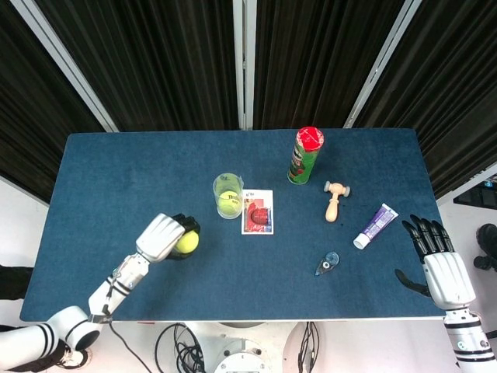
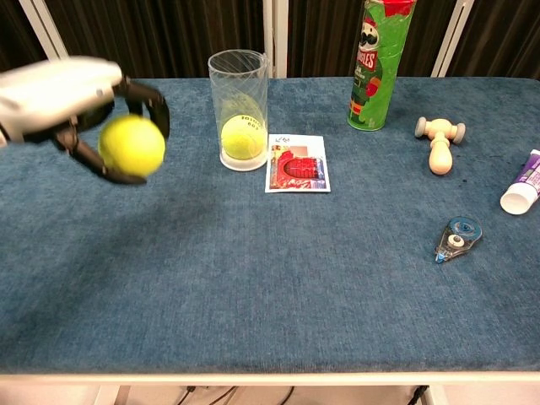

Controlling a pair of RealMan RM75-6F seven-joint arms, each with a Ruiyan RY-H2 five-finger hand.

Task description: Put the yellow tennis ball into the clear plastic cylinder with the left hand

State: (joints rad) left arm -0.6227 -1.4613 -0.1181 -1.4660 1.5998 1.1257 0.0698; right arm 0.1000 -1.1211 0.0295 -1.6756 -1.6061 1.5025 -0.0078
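Yellow tennis ball (image 2: 131, 145) gripped in our left hand (image 2: 63, 97), lifted off the blue table (image 2: 253, 278).
Our fingers wrap it, blurred in the chest view; to its right stands the clear plastic cylinder (image 2: 240, 110) holding a second ball (image 2: 242, 137), a card (image 2: 297, 174) just beside it. Our right hand (image 1: 439, 263) hovers spread at the near right edge.

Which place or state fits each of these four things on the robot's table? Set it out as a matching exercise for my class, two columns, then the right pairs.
Things:
1. tennis ball
2. clear cylinder
3. green can
4. toothpaste tube

Places or states:
A. has a red lid
B. lies near the right hand
C. gripped by the left hand, off the table
D. holds another ball already

Pairs: 1-C, 2-D, 3-A, 4-B
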